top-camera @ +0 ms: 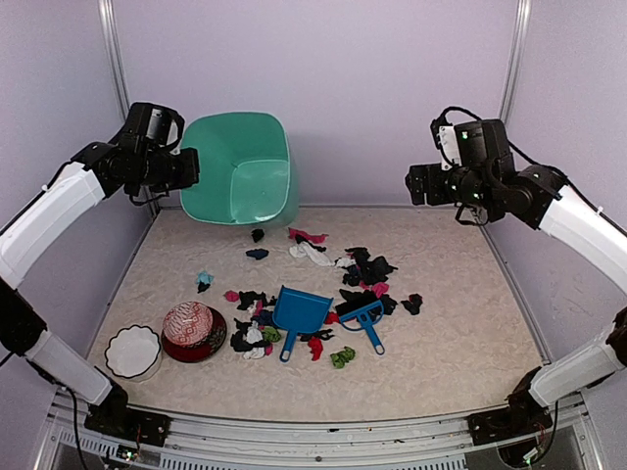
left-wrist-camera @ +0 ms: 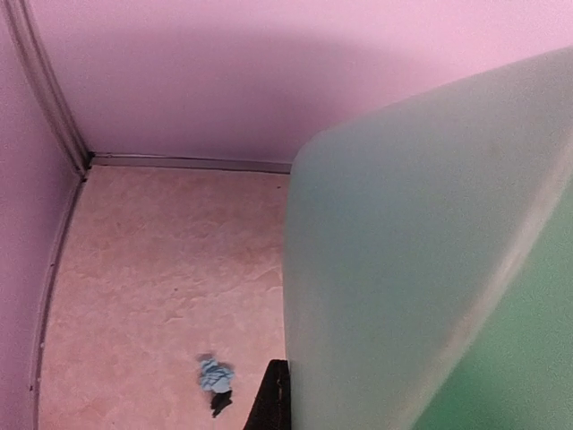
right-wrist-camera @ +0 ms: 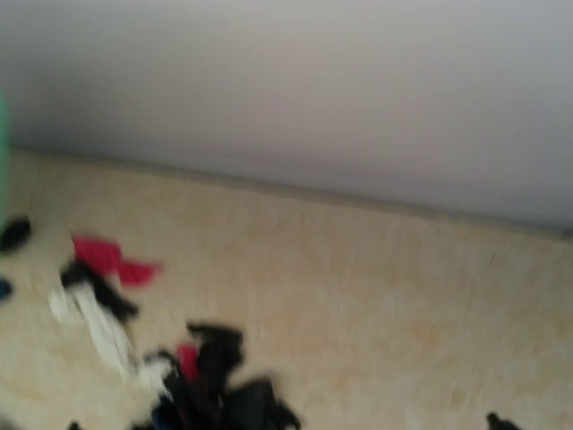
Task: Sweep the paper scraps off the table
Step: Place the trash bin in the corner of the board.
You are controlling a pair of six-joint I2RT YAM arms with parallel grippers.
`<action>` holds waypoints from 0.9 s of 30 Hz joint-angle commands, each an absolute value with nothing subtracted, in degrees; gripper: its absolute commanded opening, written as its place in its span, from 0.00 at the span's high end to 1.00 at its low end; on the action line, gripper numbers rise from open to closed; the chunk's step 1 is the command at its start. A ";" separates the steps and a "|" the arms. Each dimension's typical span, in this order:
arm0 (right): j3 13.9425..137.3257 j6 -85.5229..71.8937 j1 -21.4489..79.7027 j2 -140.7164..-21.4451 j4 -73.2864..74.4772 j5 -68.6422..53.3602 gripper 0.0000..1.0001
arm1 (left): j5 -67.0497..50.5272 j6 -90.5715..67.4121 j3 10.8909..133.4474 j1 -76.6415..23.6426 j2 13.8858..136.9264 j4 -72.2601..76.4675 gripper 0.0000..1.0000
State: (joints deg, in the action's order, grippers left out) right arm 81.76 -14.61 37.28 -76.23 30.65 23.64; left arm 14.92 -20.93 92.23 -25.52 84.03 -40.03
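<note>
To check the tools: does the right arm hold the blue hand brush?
No, the blue hand brush lies on the table among the paper scraps, beside the blue dustpan.

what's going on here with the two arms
The left gripper, jaws shut on its rim, holds a green bin tipped up at the back of the table. The right gripper hangs in the air with nothing in it. Paper scraps lie scattered mid-table, the blue dustpan and brush lying untouched among them.
</note>
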 commanded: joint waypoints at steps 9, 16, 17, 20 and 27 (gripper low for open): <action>71.45 -17.18 32.44 -78.85 28.32 11.64 0.06 | 15.21 -17.10 90.83 -14.07 80.92 -47.71 1.00; 69.82 -17.40 32.37 -79.88 27.12 10.11 0.06 | 12.87 -15.88 89.59 -8.02 82.52 -48.08 1.00; 69.53 -17.40 32.35 -79.89 26.97 10.10 0.06 | 12.47 -15.64 89.61 -7.78 82.98 -48.14 1.00; 69.01 -17.40 32.33 -79.83 26.83 10.25 0.06 | 11.36 -15.09 89.94 -7.08 84.90 -48.38 1.00; 67.45 -17.49 32.00 -79.44 26.23 9.83 0.06 | 10.12 -14.42 90.88 -5.81 88.60 -47.90 1.00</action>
State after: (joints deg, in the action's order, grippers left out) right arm 68.58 -16.86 32.77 -79.70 27.66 10.48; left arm 12.21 -14.66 89.32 -6.92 87.64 -51.81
